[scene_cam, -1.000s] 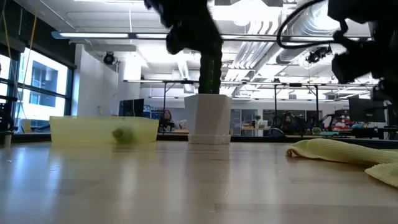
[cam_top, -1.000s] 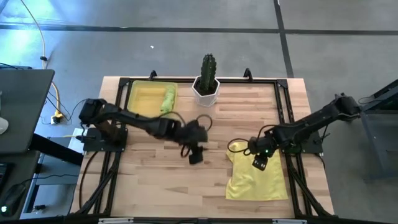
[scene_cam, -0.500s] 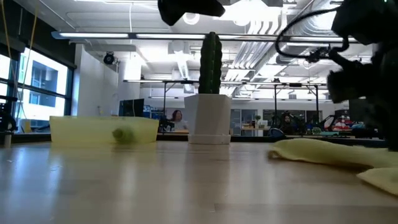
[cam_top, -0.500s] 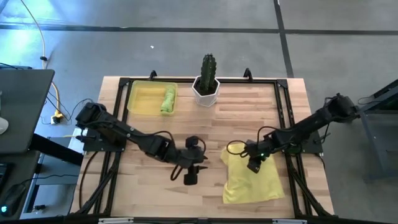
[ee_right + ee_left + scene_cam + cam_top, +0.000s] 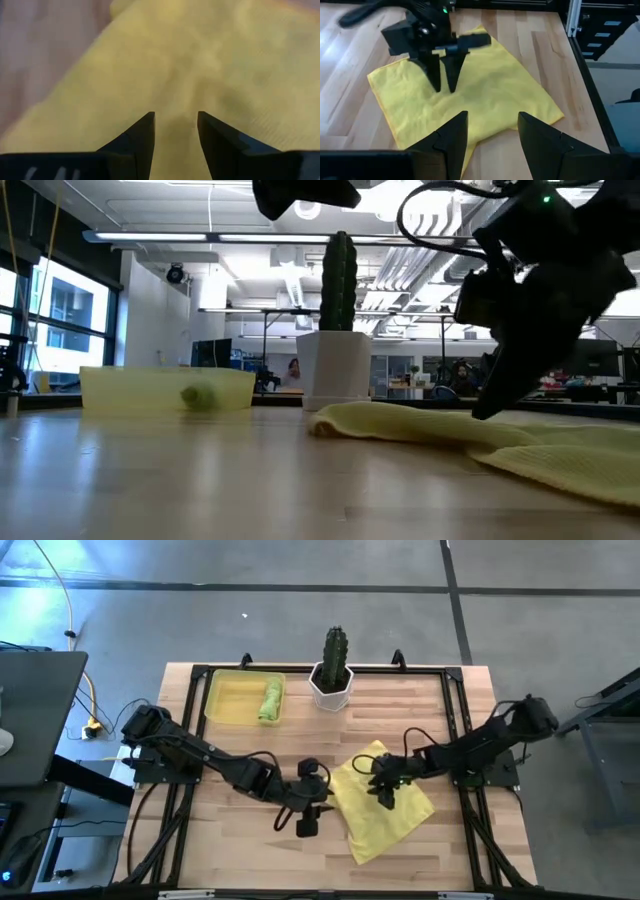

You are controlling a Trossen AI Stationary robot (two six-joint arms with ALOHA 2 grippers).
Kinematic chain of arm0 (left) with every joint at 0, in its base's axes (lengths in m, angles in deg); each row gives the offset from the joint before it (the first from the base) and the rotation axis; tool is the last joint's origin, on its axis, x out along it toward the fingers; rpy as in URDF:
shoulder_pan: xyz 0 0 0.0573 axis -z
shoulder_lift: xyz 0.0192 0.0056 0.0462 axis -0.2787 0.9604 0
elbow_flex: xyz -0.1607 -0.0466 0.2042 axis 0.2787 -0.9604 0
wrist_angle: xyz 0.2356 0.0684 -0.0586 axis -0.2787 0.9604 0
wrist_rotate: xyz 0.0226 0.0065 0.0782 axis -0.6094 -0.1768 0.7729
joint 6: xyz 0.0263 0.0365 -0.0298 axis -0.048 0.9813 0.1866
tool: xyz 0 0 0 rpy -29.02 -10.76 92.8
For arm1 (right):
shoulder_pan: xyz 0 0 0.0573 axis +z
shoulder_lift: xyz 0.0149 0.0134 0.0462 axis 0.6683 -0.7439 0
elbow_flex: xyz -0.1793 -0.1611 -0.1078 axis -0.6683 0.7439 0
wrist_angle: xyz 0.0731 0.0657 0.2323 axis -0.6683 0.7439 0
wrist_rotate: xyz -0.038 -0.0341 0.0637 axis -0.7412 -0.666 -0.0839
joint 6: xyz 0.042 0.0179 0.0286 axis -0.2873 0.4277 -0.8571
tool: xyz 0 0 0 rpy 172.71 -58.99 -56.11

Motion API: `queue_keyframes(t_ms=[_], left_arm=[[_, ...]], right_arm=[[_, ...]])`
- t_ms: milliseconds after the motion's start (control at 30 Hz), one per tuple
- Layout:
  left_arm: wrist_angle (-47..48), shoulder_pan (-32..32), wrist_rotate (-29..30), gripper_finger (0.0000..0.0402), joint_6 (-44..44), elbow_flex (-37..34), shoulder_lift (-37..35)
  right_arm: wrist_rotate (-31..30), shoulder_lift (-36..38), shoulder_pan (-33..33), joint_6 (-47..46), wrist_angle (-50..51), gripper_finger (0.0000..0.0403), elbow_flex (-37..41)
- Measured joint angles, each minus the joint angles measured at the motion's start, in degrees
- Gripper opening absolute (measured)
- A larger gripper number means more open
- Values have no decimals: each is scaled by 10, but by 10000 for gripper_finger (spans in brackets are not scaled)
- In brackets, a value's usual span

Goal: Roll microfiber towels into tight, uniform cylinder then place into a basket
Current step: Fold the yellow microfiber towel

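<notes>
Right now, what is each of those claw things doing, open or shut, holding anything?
Left end effector: open, empty, beside the yellow towel.
Right end effector: fingers slightly apart, tips down on the yellow towel; whether it grips the cloth cannot be told.

The pale yellow square microfiber cloth looked soft, matt and nappy on the smooth pale wooden slatted tabletop; the translucent yellow plastic rectangular tray looked glossy.
</notes>
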Motion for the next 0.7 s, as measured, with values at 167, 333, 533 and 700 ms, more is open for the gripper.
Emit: queue_keyframes(t_ms=[167, 333, 533, 700], left_arm=[[-2, 0, 22, 161, -4, 0, 4], [-4, -4, 52, 161, -7, 0, 31], [-15, -11, 49, 161, -29, 0, 73], [-12, -19, 47, 161, -37, 0, 96]], right_arm=[[106, 39, 7, -43, 57, 141, -20], [118, 54, 57, -62, 133, 141, -26], [35, 39, 109, -85, 206, 141, -27], [-116, 27, 111, 11, 172, 141, -24]])
